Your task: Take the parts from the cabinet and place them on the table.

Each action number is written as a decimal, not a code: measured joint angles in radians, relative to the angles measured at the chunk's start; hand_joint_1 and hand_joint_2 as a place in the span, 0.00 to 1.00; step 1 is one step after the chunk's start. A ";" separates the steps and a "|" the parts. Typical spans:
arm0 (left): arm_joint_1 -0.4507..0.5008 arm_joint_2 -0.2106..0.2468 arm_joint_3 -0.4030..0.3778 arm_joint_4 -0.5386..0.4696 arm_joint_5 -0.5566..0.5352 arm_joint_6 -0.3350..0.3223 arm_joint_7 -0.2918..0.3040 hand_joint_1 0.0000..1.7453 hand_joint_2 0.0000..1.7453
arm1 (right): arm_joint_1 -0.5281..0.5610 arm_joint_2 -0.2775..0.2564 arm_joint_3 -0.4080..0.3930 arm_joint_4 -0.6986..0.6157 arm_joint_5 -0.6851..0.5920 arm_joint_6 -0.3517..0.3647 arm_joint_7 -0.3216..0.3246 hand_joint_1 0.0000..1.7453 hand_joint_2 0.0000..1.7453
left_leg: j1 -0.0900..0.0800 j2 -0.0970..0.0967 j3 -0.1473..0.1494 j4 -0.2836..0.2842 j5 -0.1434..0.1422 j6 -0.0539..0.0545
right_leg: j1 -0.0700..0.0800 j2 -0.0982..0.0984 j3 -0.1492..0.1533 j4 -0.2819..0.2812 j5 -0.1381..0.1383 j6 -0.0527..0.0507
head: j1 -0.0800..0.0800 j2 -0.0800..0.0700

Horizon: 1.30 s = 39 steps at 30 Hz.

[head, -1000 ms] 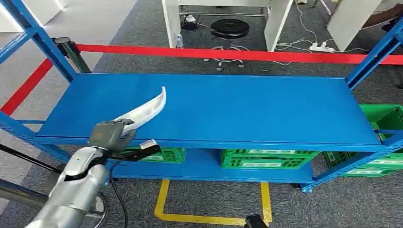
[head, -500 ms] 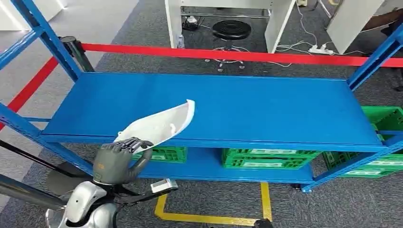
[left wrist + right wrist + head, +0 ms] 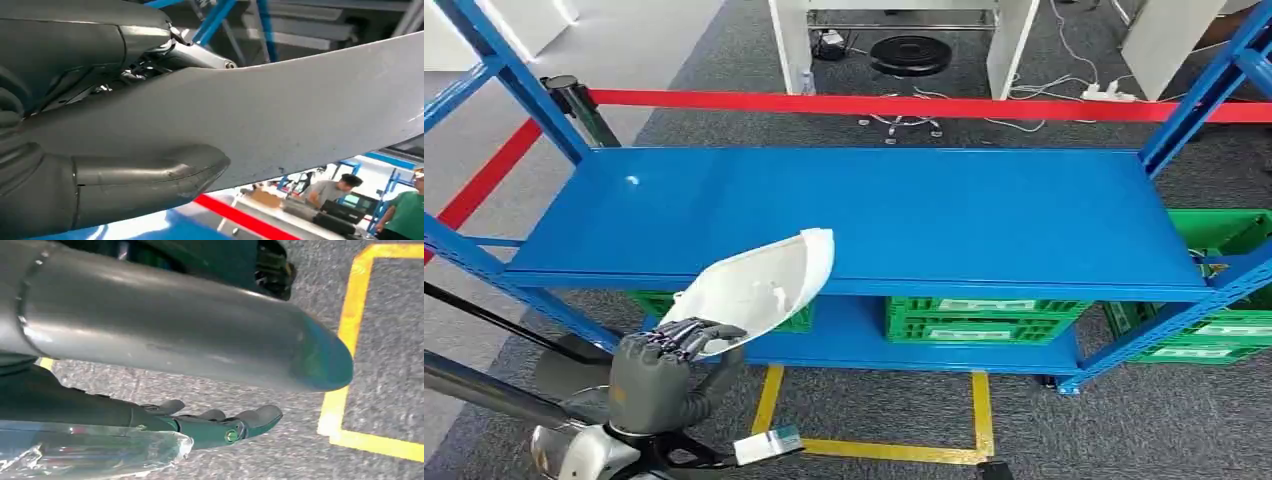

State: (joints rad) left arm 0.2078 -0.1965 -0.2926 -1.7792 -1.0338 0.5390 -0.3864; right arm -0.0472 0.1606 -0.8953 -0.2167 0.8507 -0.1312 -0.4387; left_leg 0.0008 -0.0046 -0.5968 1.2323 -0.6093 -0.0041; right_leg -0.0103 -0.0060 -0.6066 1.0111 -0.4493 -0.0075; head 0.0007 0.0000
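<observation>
My left hand (image 3: 662,362) has its fingers (image 3: 686,334) curled over the lower edge of the white curved part (image 3: 759,283), thumb underneath, gripping it. The part slants up and away from my hand, its far tip overlapping the front edge of the blue shelf (image 3: 924,215) of the cabinet. My right hand (image 3: 220,425) hangs over grey carpet (image 3: 280,450) beside a yellow floor line (image 3: 345,365), fingers nearly straight and slightly apart, holding nothing. Green crates (image 3: 984,325) sit on the lower shelf, and a red barrier tape (image 3: 904,105) runs behind.
</observation>
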 joint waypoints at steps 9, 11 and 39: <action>0.011 0.000 -0.014 -0.014 0.070 0.022 -0.043 1.00 1.00 | 0.001 0.007 -0.028 0.000 -0.015 0.017 0.016 0.00 0.00 | -0.006 0.005 0.124 -0.281 0.103 0.045 | 0.001 0.004 -0.043 0.018 -0.007 0.042 | -0.002 0.000; 0.015 0.001 -0.017 -0.013 0.084 0.031 -0.056 1.00 1.00 | 0.005 0.007 -0.035 0.000 -0.015 0.017 0.028 0.00 0.00 | -0.007 0.006 0.099 -0.280 0.123 0.050 | -0.002 0.004 -0.078 0.152 -0.129 0.050 | 0.005 0.000; 0.024 0.012 -0.022 0.078 0.235 0.082 -0.143 1.00 1.00 | 0.027 0.023 -0.124 -0.001 -0.039 0.009 0.028 0.00 0.00 | -0.003 -0.018 0.133 -0.288 0.103 0.044 | 0.010 0.078 -0.036 -0.014 0.032 0.032 | -0.002 0.000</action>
State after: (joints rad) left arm 0.2314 -0.1843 -0.3151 -1.7010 -0.7984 0.6210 -0.5299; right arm -0.0199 0.1839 -1.0197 -0.2178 0.8114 -0.1221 -0.4108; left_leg -0.0025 -0.0229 -0.4641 0.9445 -0.5058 0.0404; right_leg -0.0004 0.0718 -0.6428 0.9973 -0.4175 0.0241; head -0.0017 0.0004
